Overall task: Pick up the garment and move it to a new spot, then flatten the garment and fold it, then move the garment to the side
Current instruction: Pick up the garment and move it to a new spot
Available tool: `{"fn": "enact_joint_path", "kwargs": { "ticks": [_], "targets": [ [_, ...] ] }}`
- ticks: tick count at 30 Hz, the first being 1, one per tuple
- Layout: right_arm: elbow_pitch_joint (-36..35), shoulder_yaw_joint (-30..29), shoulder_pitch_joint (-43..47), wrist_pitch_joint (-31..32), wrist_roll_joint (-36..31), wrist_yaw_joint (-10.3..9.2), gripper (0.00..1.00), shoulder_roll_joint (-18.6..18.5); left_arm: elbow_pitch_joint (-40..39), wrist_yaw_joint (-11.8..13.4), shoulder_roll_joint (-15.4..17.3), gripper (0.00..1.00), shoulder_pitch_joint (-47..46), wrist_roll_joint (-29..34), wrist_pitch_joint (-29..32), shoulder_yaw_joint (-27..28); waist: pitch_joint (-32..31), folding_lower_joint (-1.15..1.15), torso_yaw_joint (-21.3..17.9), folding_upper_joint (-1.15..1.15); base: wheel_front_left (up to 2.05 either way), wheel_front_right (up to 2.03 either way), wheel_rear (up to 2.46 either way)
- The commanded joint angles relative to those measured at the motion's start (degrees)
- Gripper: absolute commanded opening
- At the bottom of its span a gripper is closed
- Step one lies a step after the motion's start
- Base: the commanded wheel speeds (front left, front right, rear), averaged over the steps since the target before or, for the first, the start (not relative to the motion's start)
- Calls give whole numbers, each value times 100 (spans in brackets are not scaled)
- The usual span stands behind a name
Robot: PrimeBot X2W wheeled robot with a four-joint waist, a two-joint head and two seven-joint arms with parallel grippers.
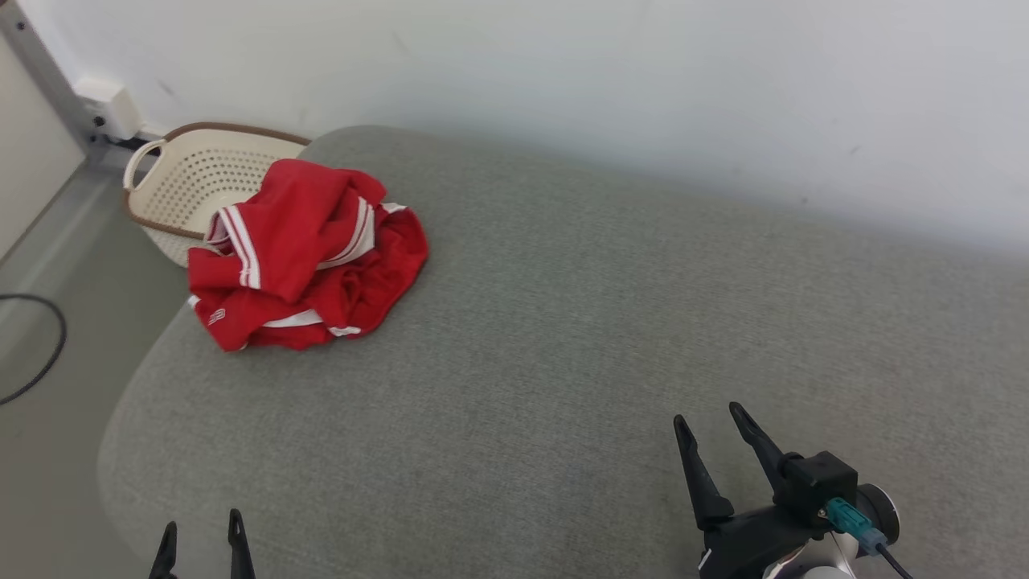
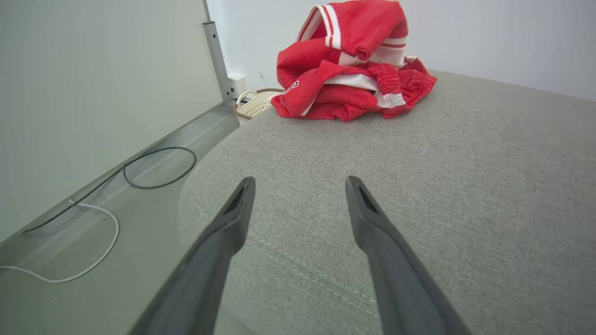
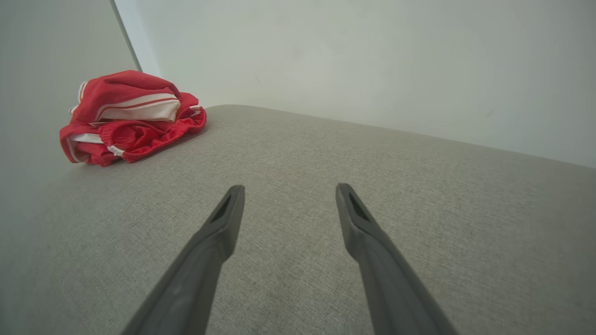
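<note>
Garment (image 1: 305, 257): red with white stripes, crumpled in a heap at the upper left of the head view, on the far corner of the grey cushion (image 1: 563, 322).
Left gripper (image 1: 201, 523): fingertips poke up from the lower left edge, jaws spread wide, nothing between them, well apart from the garment.
Right gripper (image 1: 707, 414): lower right, over bare cushion, jaws released and empty.
Basket (image 1: 193, 173): cream, perforated, brown-rimmed, just behind the garment, which hides part of it.
Cable (image 1: 48, 346): black loop on the floor at the left edge.
</note>
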Motion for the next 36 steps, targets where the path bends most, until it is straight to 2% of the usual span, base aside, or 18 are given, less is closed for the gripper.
{"fn": "enact_joint_path", "kwargs": {
  "ticks": [1,5,9,15,17,24,27,36],
  "targets": [
    [12,42,-26,-1,23,4,100,-1,9,-7,-2,100,139,-17,-27,43,57,0,543,0,0,0,0],
    [56,155,-119,-2,59,4,100,4,45,-37,-7,100,182,-153,-27,115,78,0,685,0,0,0,0],
    [57,230,-132,-2,93,4,100,-47,50,-131,-8,100,105,-478,-27,93,163,0,662,0,0,0,0],
    [50,247,-239,-2,109,4,100,-181,189,-364,-7,100,-224,-590,-27,126,358,0,477,0,0,0,0],
    [4,231,-287,-2,98,4,100,-291,378,-568,33,100,-587,-519,-27,236,512,0,326,0,0,0,0],
    [-122,196,-425,-2,50,4,100,-511,1009,-1049,306,100,-1554,-509,-26,359,863,0,15,0,0,0,0],
    [-181,172,-523,-2,46,4,100,-582,1380,-1217,566,100,-2172,-486,-26,362,1024,0,-130,0,0,0,0],
    [-302,146,-656,-2,104,4,100,-726,2487,-1420,1248,100,-3759,-312,-26,89,1381,0,-529,0,0,0,0]
  ]
}}
